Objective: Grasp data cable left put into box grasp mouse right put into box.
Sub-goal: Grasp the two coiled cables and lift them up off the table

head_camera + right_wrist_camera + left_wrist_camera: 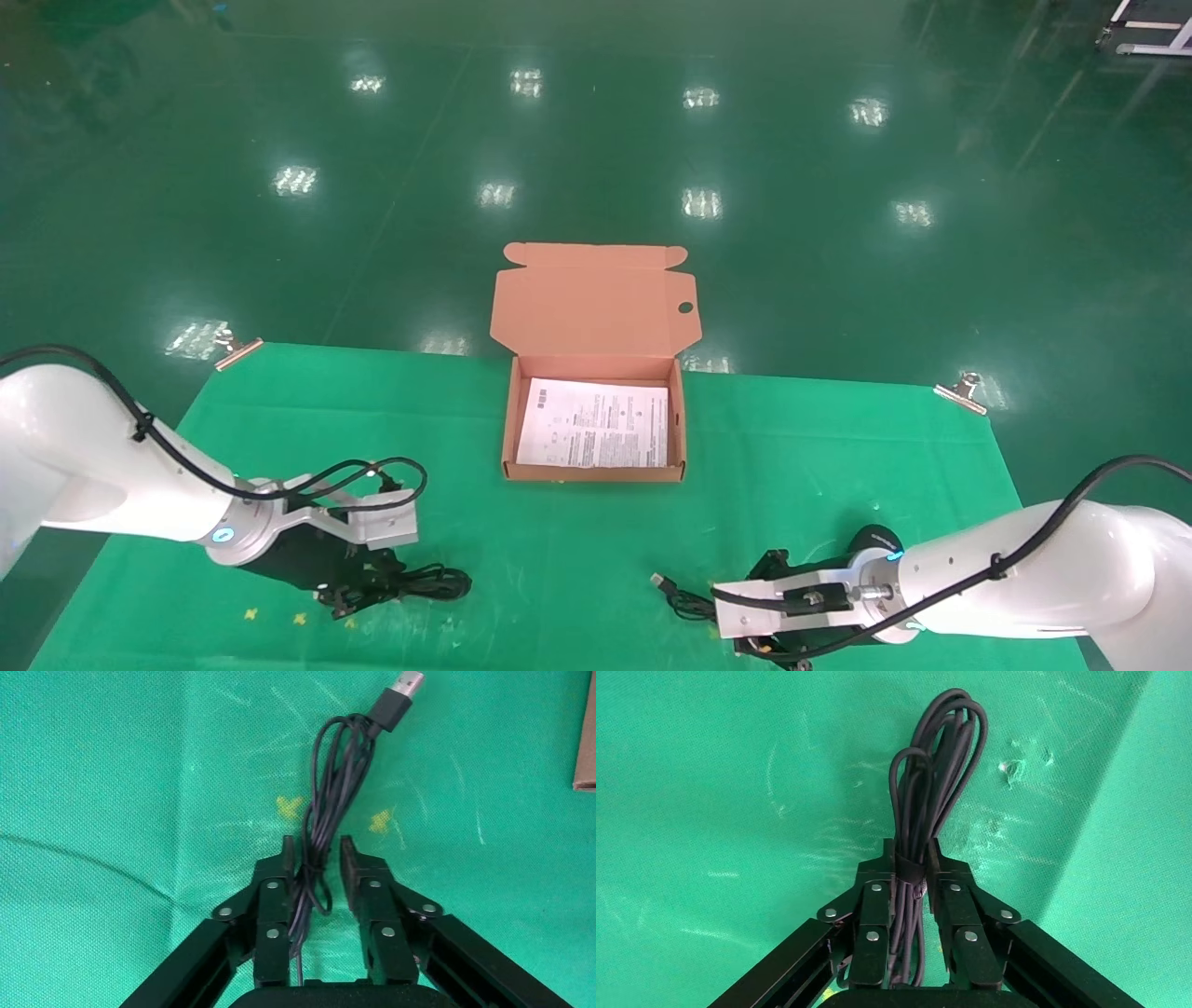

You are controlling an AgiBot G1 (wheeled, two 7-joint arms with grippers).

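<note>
The data cable, a long black bundle with a strap, lies on the green cloth at the front left. My left gripper is closing on it at the strap; in the left wrist view the bundle runs out past the gripper. My right gripper is open at the front right, its jaws either side of the mouse's bunched cord with the gripper touching it on one side only. The USB plug lies beyond. The mouse body is partly hidden. The box stands open at centre.
The box's lid stands up at the back and a white printed sheet lies inside. The USB plug points toward the box. A box corner shows in the right wrist view. Clips hold the cloth's far corners.
</note>
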